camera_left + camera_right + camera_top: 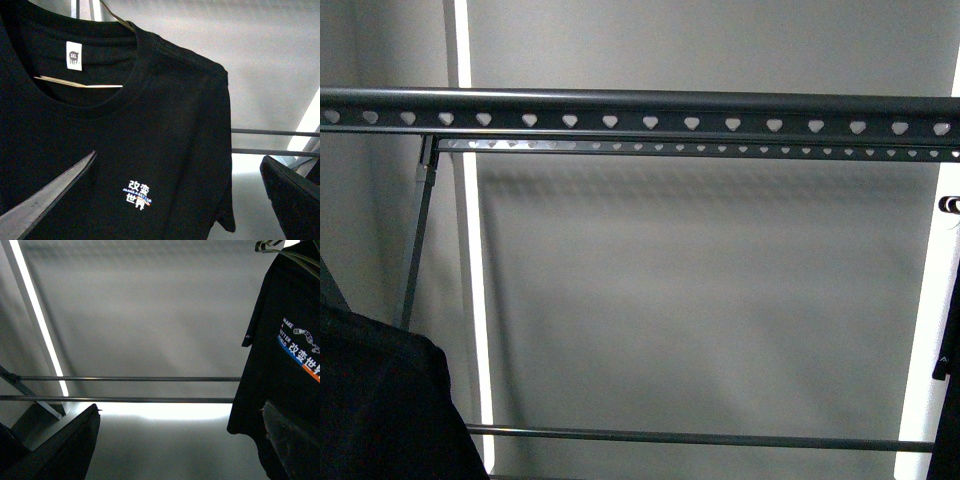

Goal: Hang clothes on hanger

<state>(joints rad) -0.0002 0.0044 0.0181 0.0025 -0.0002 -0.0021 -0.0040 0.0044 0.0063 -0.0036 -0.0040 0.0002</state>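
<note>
The hanger's dark grey rail point(640, 110), with its row of heart-shaped holes, spans the top of the front view. A black T-shirt point(165, 125) with a small white, blue and orange print hangs on a slim coat hanger point(75, 82) in the left wrist view. My left gripper point(178, 157) is open in front of its chest and does not touch it. In the right wrist view a black T-shirt point(285, 315) with lettering over a blue-and-orange swoosh hangs beside my right gripper point(181, 407), which is open and empty. I cannot tell whether these are one garment.
Black cloth point(380, 400) fills the front view's lower left, and a dark strip point(950, 420) runs down its right edge below a hook point(948, 205). Two lower rack bars point(130, 379) cross ahead of a grey wall with bright vertical strips point(475, 300).
</note>
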